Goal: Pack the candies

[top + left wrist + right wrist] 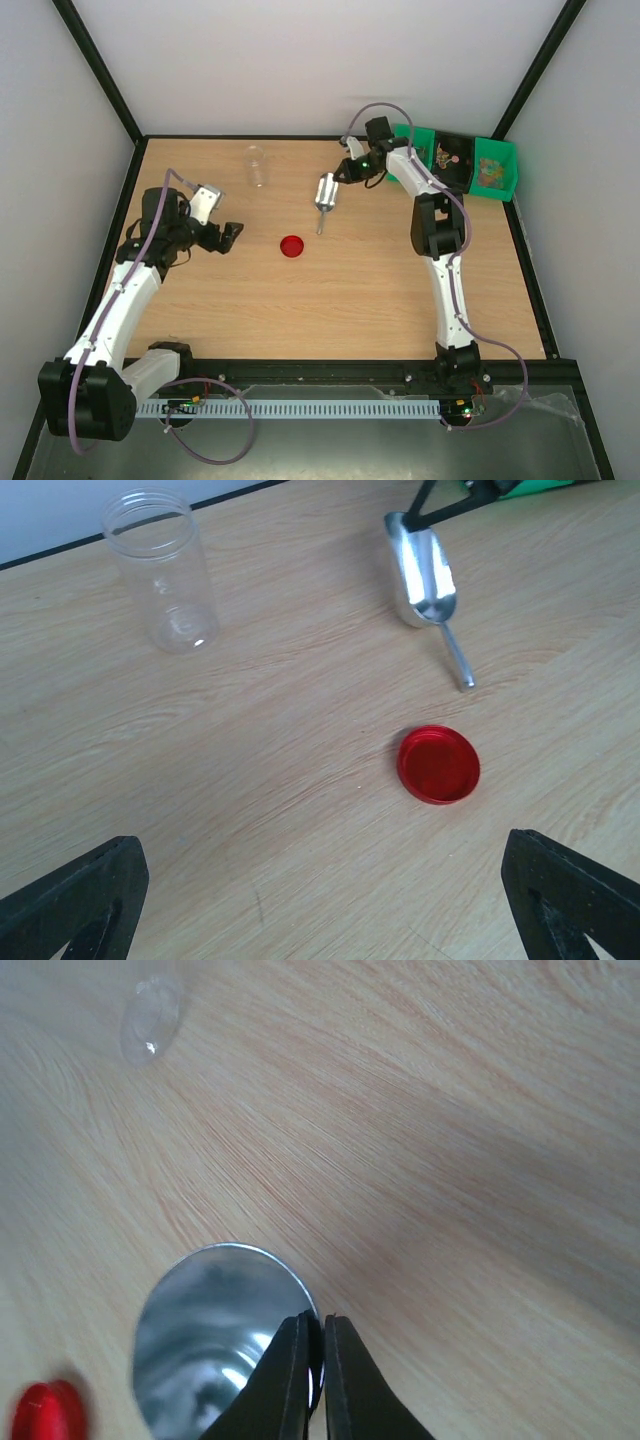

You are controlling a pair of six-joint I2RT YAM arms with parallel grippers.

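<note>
The candies (pixel 491 172) lie as small multicoloured sweets in the green bin (pixel 507 186) at the far right corner. A silver metal scoop (pixel 326 192) (pixel 425 580) (pixel 215 1350) rests on the table, bowl toward the bin. My right gripper (pixel 345 172) (pixel 322 1322) is shut on the scoop's bowl rim, one finger inside and one outside. My left gripper (pixel 222 237) (pixel 320 910) hovers open over the left part of the table with nothing between its fingers.
A clear lidless plastic jar (pixel 256 165) (pixel 162 570) (pixel 150 1020) stands at the far middle-left. A red round lid (pixel 291 246) (pixel 438 764) (pixel 45 1412) lies near the table's centre, just below the scoop handle. Black frame posts edge the table.
</note>
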